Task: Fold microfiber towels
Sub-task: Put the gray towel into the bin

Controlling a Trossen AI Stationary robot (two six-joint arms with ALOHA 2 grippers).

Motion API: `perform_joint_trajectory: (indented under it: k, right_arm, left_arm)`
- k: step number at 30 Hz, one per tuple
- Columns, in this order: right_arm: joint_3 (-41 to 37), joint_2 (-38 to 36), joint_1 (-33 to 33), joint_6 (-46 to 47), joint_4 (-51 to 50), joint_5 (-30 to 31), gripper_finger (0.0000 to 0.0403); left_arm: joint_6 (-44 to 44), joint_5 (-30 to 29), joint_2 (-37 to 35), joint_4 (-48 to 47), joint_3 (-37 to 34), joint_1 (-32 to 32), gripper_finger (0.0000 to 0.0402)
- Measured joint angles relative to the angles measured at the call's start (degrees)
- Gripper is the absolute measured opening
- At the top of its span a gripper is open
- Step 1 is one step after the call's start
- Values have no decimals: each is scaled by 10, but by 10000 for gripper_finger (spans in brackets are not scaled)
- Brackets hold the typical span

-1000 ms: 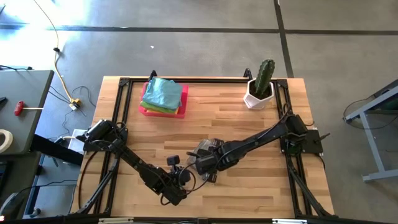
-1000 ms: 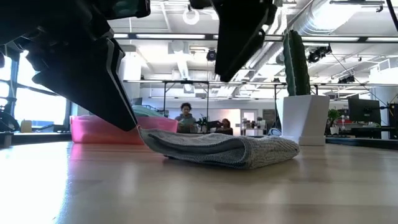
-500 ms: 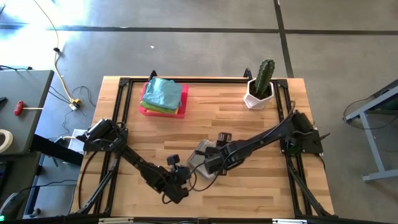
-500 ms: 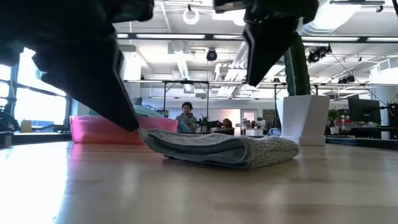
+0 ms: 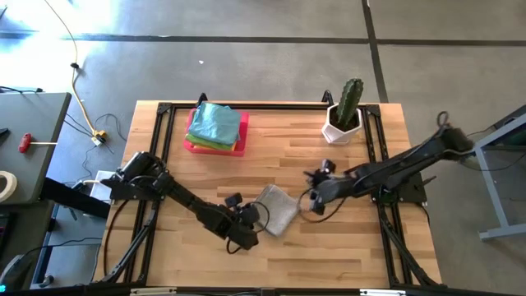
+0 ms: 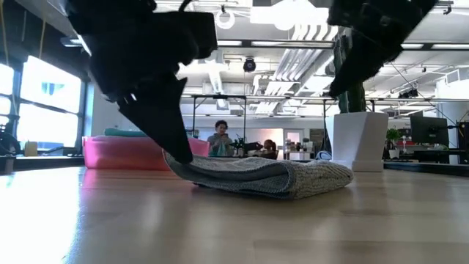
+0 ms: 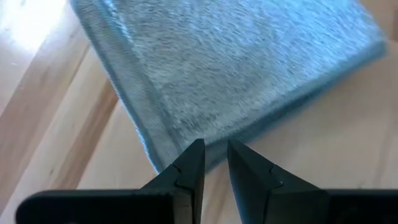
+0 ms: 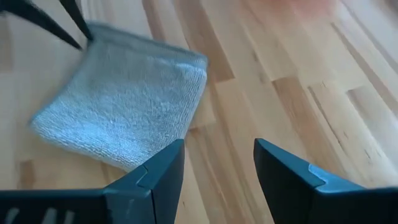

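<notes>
Grey towel (image 5: pixel 277 209) sits folded on the bench (image 5: pixel 345 238), roughly mid-front. The left claw (image 7: pixel 210 163) is down at its near corner, fingers almost together with just a thin gap, pinching the towel's edge as far as I can see. The right claw (image 8: pixel 217 165) hangs just beside the towel, about half open and holding nothing. The other towels (image 5: pixel 217 125) are stacked in the pink tray (image 5: pixel 240 146) at the back.
</notes>
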Motion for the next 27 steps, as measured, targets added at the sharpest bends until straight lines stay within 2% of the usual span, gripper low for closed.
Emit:
perform_joint_trajectory:
  k: [6, 12, 19, 27]
  right_arm:
    - [-156, -157, 0, -3, 134, -1, 185]
    - [-265, -292, 0, -55, 227, 0, 185]
    - [-322, -421, 1, -96, 236, -5, 185]
    - [-361, -524, 0, -123, 223, -5, 185]
  left_arm:
    - [-15, 4, 0, 0, 0, 21, 63]
    - [-21, 13, 0, 2, 0, 39, 63]
    - [-21, 17, 0, 8, 0, 52, 63]
    - [-21, 31, 0, 26, 0, 62, 63]
